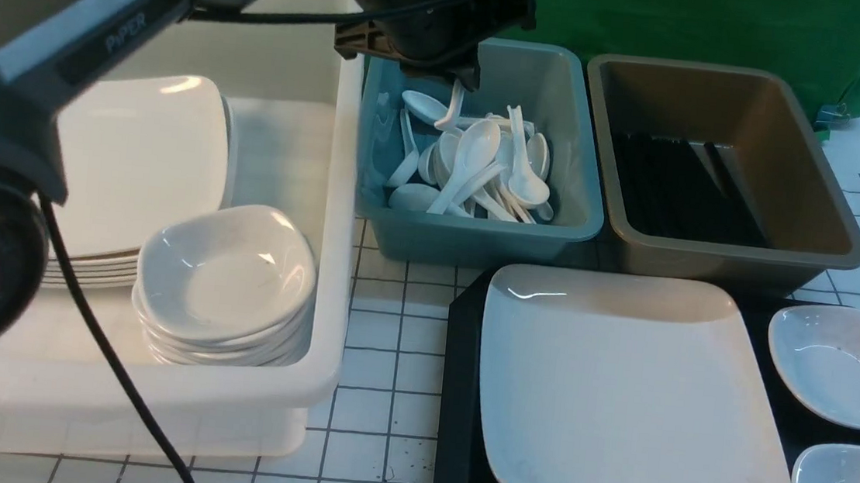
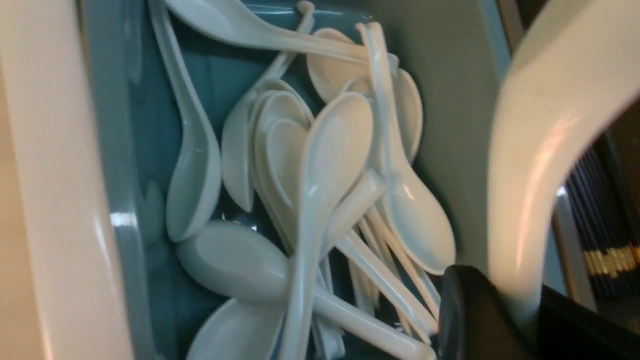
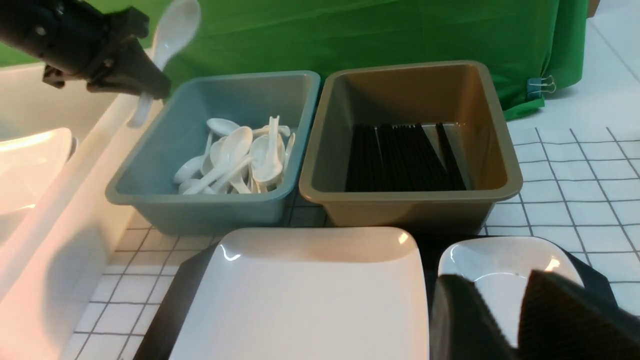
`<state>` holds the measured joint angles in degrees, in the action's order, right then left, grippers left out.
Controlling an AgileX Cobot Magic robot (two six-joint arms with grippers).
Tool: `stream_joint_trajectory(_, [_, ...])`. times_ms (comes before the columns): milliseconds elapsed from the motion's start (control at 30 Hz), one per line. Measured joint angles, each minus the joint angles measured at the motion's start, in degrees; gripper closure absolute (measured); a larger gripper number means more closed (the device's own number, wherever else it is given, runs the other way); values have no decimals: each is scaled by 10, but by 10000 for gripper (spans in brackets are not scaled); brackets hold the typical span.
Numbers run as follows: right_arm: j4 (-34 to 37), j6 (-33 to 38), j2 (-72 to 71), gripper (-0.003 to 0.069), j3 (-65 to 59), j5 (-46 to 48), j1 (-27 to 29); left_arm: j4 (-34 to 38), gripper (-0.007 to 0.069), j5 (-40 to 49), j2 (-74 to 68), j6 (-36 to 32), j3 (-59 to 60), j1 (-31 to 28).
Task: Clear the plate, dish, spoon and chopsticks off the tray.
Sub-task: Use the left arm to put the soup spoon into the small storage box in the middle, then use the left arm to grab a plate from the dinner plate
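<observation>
At upper centre of the front view, your left gripper (image 1: 462, 73) pinches the spoon (image 1: 453, 107) above the teal tub (image 1: 555, 229). At lower right, the plate (image 1: 619, 398) lies on the tray (image 1: 459, 400). In the right wrist view's lower right, your right gripper (image 3: 517, 320) hangs with jaws parted.

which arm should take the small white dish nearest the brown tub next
Right: the open right hand is free to reach for that small white rounded-square dish on the black plastic tray; the left hand is off over the teal plastic tub, busy with a white glossy soup spoon.
</observation>
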<state>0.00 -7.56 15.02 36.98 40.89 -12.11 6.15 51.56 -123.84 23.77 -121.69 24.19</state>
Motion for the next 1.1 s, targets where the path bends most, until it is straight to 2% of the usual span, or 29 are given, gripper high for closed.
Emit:
stream_joint_trajectory(67, [0, 0, 0, 461, 0, 0, 0, 0, 487, -6, -9, -2, -1, -2])
stream_joint_trajectory(100, [0, 0, 0, 461, 0, 0, 0, 0, 421, -15, -19, -11, -1, -4])
stream_joint_trajectory(267, [0, 0, 0, 461, 0, 0, 0, 31, 216, -25, -29, -50, -1, -4])
stream_joint_trajectory(333, [0, 0, 0, 461, 0, 0, 0, 54, 171, -14, -20, -66, -2, -4])
stream_joint_trajectory(400, [0, 0, 0, 461, 0, 0, 0, 63, 165, -4, -13, -75, -2, -4])
stream_joint_trajectory(500, [0, 0, 0, 461, 0, 0, 0, 69, 223, 49, 15, -85, -13, -4])
stream_joint_trajectory(567, [0, 0, 0, 461, 0, 0, 0, 72, 328, 109, 49, -99, -35, -4])
stream_joint_trajectory(600, [0, 0, 0, 461, 0, 0, 0, 72, 351, 120, 55, -104, -39, -4])
stream_joint_trajectory(667, [0, 0, 0, 461, 0, 3, 0, 80, 524, 166, 98, -145, -54, -4])
stream_joint_trajectory(700, [0, 0, 0, 461, 0, 4, 0, 80, 534, 166, 101, -145, -54, -4])
stream_joint_trajectory(767, [0, 0, 0, 461, 0, 6, 0, 133, 608, 174, 151, -174, -46, -4])
stream_joint_trajectory(833, [0, 0, 0, 461, 0, 10, 0, 189, 622, 175, 191, -206, -8, -1])
stream_joint_trajectory(900, [0, 0, 0, 461, 0, 13, 0, 215, 623, 176, 230, -233, 37, 7])
stream_joint_trajectory(1100, [0, 0, 0, 456, 0, 17, 0, 235, 623, 179, 320, -253, 236, 56])
